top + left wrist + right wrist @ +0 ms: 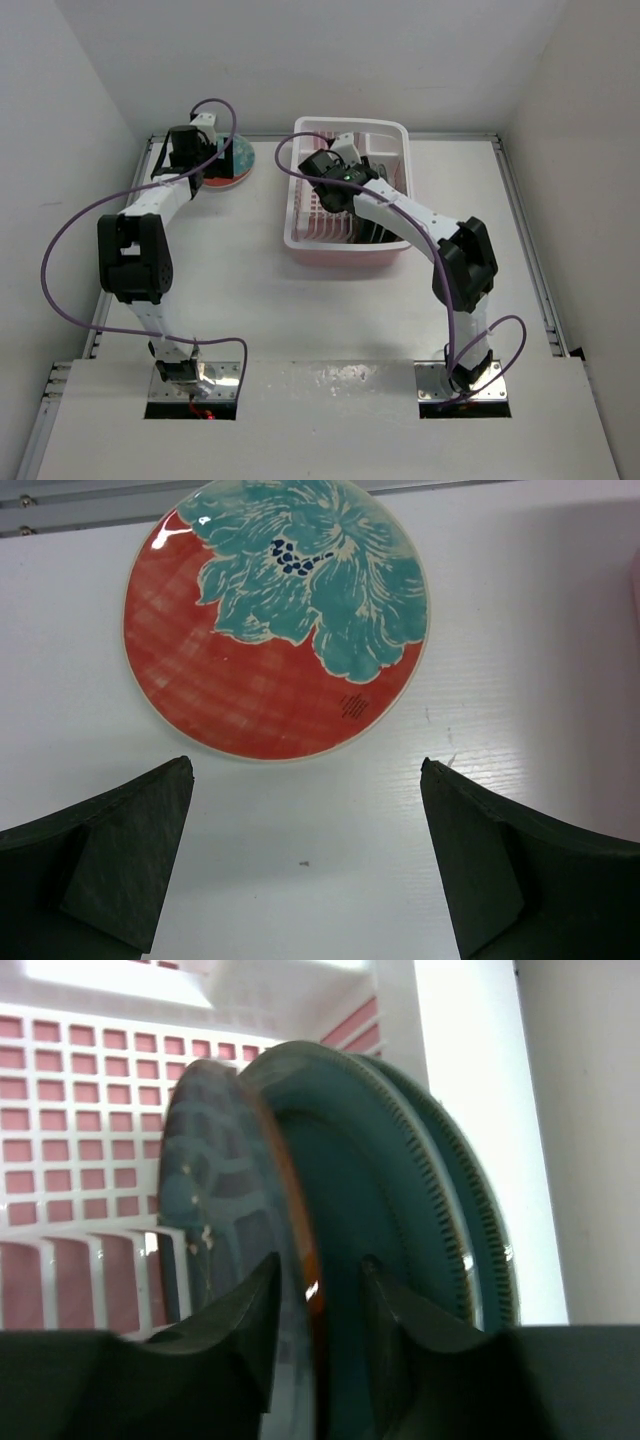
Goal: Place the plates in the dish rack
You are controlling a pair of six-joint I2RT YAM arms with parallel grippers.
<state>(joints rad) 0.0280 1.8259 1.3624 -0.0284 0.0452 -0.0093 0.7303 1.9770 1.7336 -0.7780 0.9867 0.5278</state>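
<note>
L gripper: jaws as wide as they go, nothing btwn them, hovering over the bare table. The red plate lies flat, face up, straight ahead of the fingertips. Its near rim is just past them and approx centred on the gap. The plate looks wider than the gap, so closing across it won't work, and being round it has no long axis to line up w/. I'd judge the next move is fwd and down to take that near rim edge-on. L arm is the near one; the R arm is well apart, over the rack.

R gripper: down inside the dish rack, jaws parted a little, one each side of the rim of a dark plate standing on edge. A sliver of gap shows by the right-hand jaw, so prob. not clamped. Teal plates, at least two, stand close-packed just beyond, faces parallel.

Views: only the wrist cams show jaw spread and rim alignment. From the top cam the L wrist covers part of the red plate and the R arm hides the stacked rims, but it does show the rack off to the L gripper's right.
</note>
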